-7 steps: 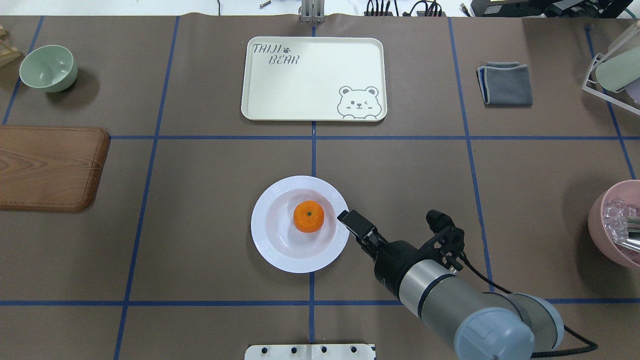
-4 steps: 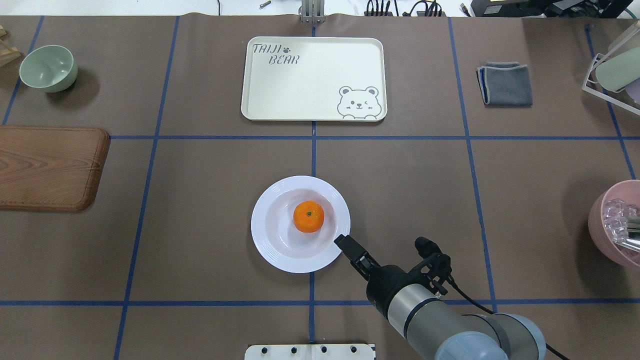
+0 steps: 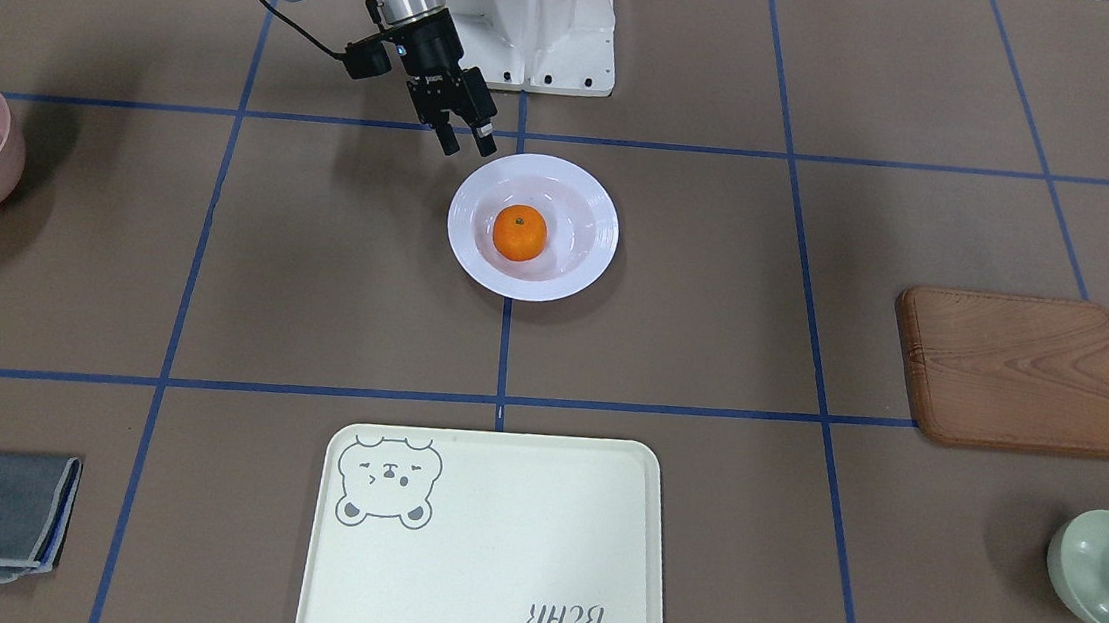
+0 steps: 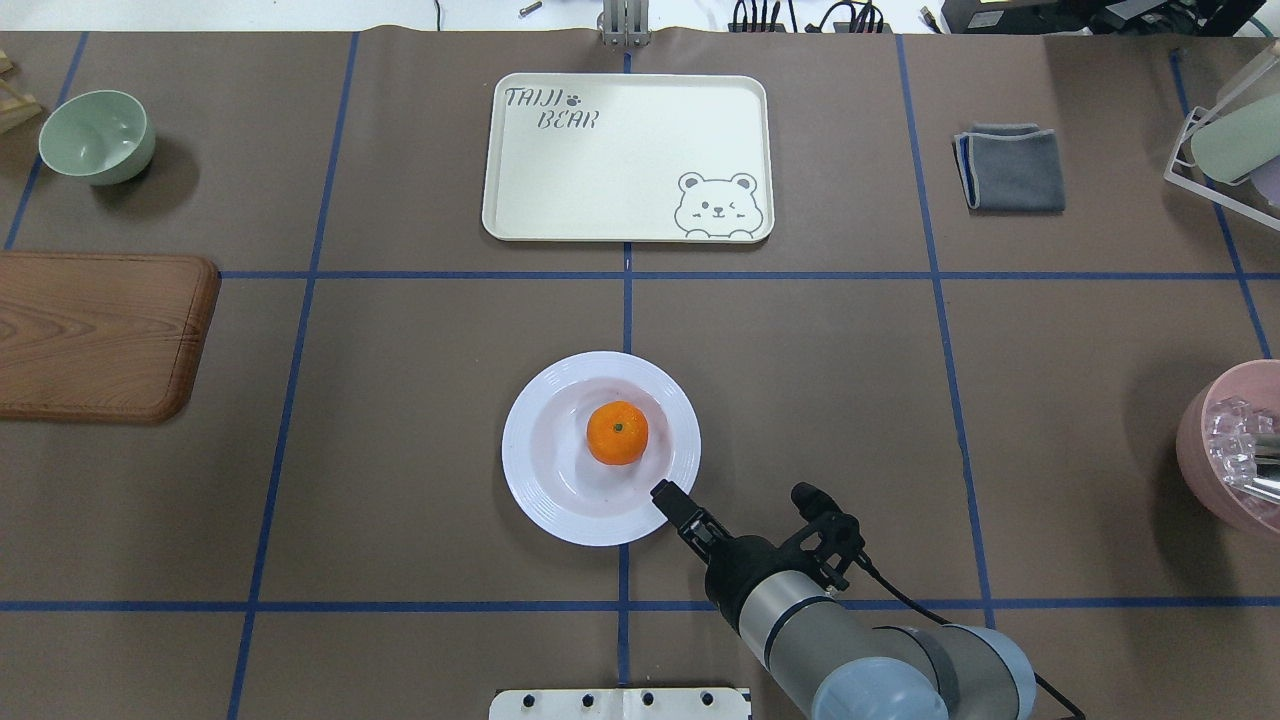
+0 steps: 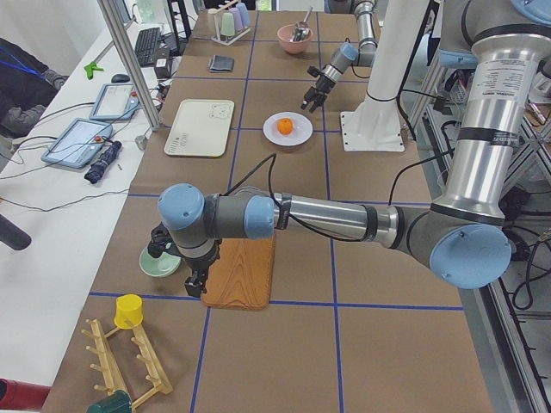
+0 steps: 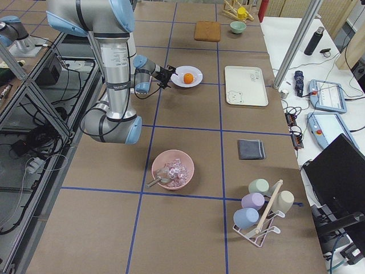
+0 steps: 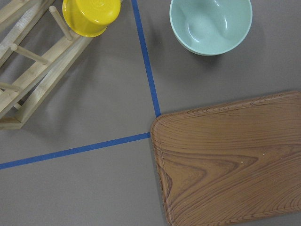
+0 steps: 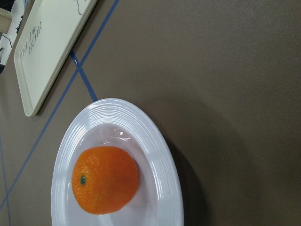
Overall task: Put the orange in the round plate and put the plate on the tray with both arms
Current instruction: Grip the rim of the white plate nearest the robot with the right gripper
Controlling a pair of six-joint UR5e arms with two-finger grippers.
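Brown table covering (image 4: 400, 400), gridded with blue tape lines; orange (image 4: 617, 432) sat in the well of the round plate (image 4: 530, 480), stem dot up, slightly right of the plate's middle; plate rested on the table near the robot's base, on the centre tape line; right gripper (image 3: 467, 147) tilted down at the plate's near-right rim, fingers spread, nothing between them; contact with the rim not discernible; tray (image 4: 620, 160) lay flat on the far side, well apart from the plate, nothing on it; left gripper (image 5: 195, 284) hung high above the corner of the wooden board (image 4: 95, 335), near the green bowl (image 4: 97, 135); could not tell whether its fingers were apart or together; grey folded cloth (image 4: 1010, 167) far right; pink bowl (image 4: 1215, 450) at the right edge.
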